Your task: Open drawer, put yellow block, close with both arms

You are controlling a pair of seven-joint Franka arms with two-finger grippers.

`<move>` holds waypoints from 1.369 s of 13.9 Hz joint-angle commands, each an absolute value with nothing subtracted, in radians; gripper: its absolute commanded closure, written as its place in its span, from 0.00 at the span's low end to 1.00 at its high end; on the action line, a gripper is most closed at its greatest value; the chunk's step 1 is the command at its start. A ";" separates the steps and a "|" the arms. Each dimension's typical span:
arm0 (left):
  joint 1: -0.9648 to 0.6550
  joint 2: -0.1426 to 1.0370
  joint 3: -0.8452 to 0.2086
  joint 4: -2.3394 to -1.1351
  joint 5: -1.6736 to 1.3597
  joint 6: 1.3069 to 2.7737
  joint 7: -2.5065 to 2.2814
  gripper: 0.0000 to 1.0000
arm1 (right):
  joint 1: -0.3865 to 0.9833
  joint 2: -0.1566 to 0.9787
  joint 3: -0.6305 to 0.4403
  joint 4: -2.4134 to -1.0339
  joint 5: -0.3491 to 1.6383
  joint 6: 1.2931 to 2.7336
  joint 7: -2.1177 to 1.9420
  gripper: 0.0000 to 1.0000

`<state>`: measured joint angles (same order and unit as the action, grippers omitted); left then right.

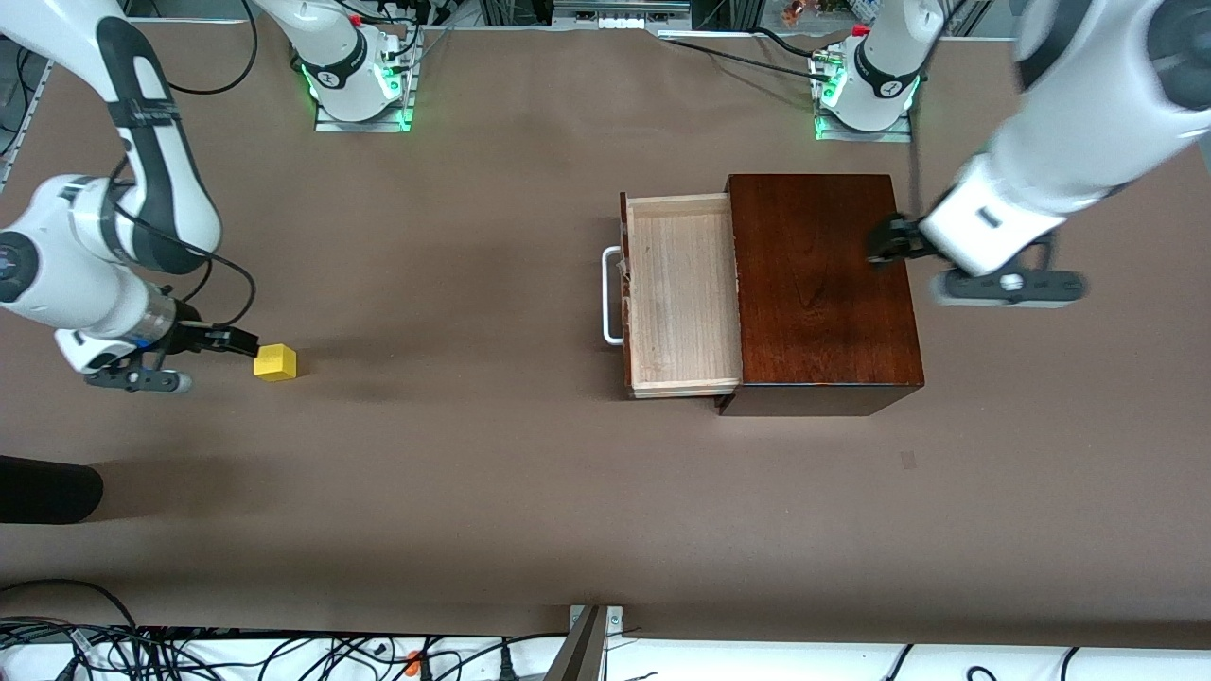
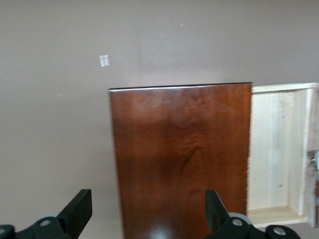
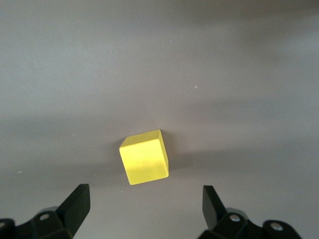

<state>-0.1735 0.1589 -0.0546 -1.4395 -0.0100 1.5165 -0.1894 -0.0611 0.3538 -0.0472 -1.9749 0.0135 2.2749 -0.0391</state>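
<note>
Front view: the small bright yellow cube [image 1: 275,362] sits on the brown table covering [image 1: 473,454] at about 9 o'clock in the frame, toward the right arm's end. The right gripper [image 1: 244,342] hovers well above the cube, not around it. The pale-wood drawer tray with white bar handle [image 1: 681,293] stands pulled out of the glossy reddish-brown wooden box [image 1: 823,284] at about 3 o'clock, nothing in it. The left gripper [image 1: 885,248] hangs over the box top near the edge toward the left arm's end; that arm is blurred here, so its exact contact is hard to call.

Left wrist view: two black fingers [image 2: 77,211] spread wide, nothing between them; the box top [image 2: 179,159] and the open tray [image 2: 276,154] lie below.

Right wrist view: fingers [image 3: 75,206] wide apart, holding nothing; the cube [image 3: 144,157] lies between and ahead of them, turned skew to the finger line.

Risks: the skewed cube may get pinched corner-on, twist and pop out, or get nudged away by a low tip. The carry to the drawer is long, so a weak pinch could drop it. The left gripper could shift the box.

Writing: no readable labels; a small round mark on each arm base, illegible.
</note>
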 commanded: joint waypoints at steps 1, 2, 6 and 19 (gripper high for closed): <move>-0.175 0.063 0.020 -1.552 -0.035 1.528 -0.043 0.00 | -0.063 0.374 -0.043 -2.000 0.023 2.327 -0.052 0.00; -0.175 0.054 0.047 -1.560 -0.035 1.528 -0.013 0.00 | -0.063 0.382 -0.043 -2.020 0.023 2.362 -0.086 0.00; -0.163 0.051 0.080 -1.559 -0.035 1.522 0.064 0.00 | -0.063 0.406 -0.043 -2.086 0.023 2.495 -0.118 0.00; -0.161 0.046 0.075 -1.554 -0.035 1.522 0.067 0.00 | -0.063 0.497 -0.020 -2.080 0.023 2.635 -0.232 0.74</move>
